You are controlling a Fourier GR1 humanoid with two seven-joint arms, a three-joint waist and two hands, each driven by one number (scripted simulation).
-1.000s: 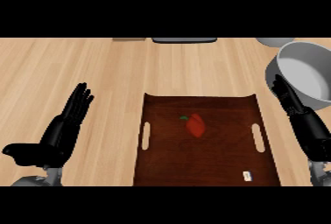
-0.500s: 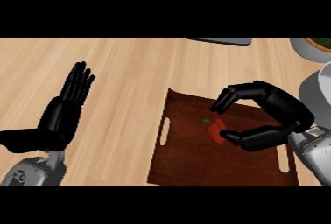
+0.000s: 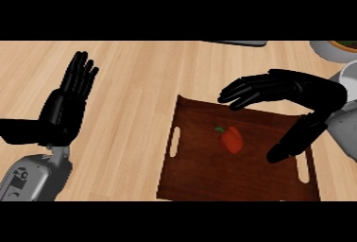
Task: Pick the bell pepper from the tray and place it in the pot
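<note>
The small red bell pepper with a green stem (image 3: 232, 139) lies on its side near the middle of the dark brown wooden tray (image 3: 209, 179), which has a pale slot handle cut into each short side; the tray sits on the light wood-plank counter (image 3: 140, 71), turned slightly askew.

The black right hand (image 3: 289, 92) arches over the tray's far right part; its fingers (image 3: 241, 94) reach across above the far edge while the thumb (image 3: 293, 139) hangs down just to the right of the pepper; fingers and thumb stand apart with nothing between them, and neither touches the pepper. That spread reads as a cage set up for closing round the fruit from above, so the pick looks to be at the approach step; the grasp is not yet made.

The black left hand (image 3: 66, 113) rests at the view's left, fingers straight and up, well apart from the tray; it appears to have no part in this step.

A grey round rim (image 3: 324, 49) shows at the top right corner, cut by the edge; it is probably the pot, though too little is in view to be sure. A dark flat object (image 3: 237, 43) lies at the far edge of the counter.

No brand, label or writing can be read anywhere.
</note>
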